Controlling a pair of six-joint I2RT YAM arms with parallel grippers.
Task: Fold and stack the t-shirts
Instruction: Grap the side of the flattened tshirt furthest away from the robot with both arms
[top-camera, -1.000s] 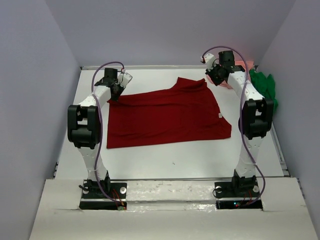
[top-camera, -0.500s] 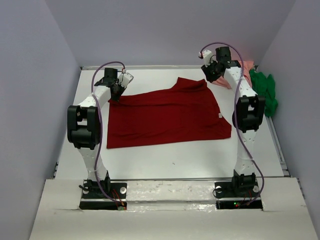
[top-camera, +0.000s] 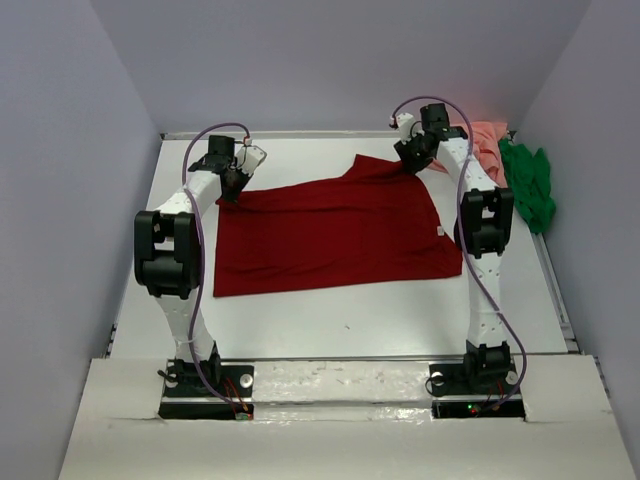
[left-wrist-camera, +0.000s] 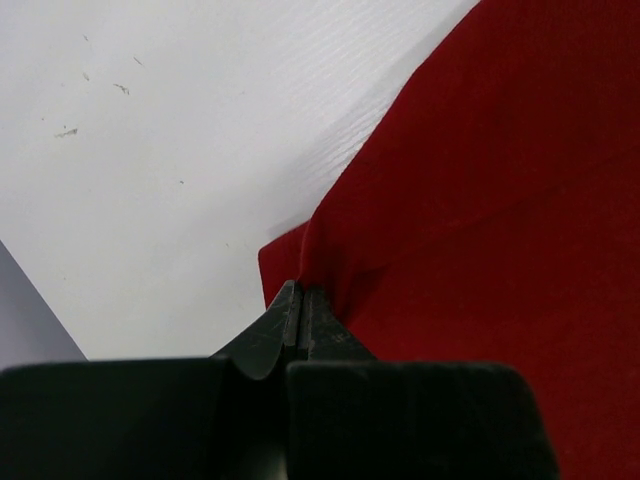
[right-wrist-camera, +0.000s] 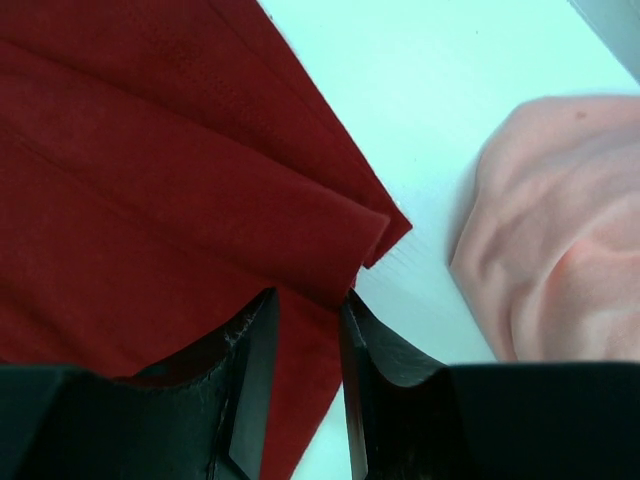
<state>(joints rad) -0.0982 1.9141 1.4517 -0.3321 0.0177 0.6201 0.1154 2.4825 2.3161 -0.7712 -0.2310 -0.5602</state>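
Showing three t-shirts (top-camera: 330, 235), left pincer (left-wrist-camera: 301, 292), right pincer (right-wrist-camera: 311, 297)

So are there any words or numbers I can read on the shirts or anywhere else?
No words, numbers or signs can be read in any view.
The small white tag on the dark red cloth t-shirt: too small to read.
The salmon pink cloth t-shirt and the bright green cloth t-shirt: plain, no print showing.
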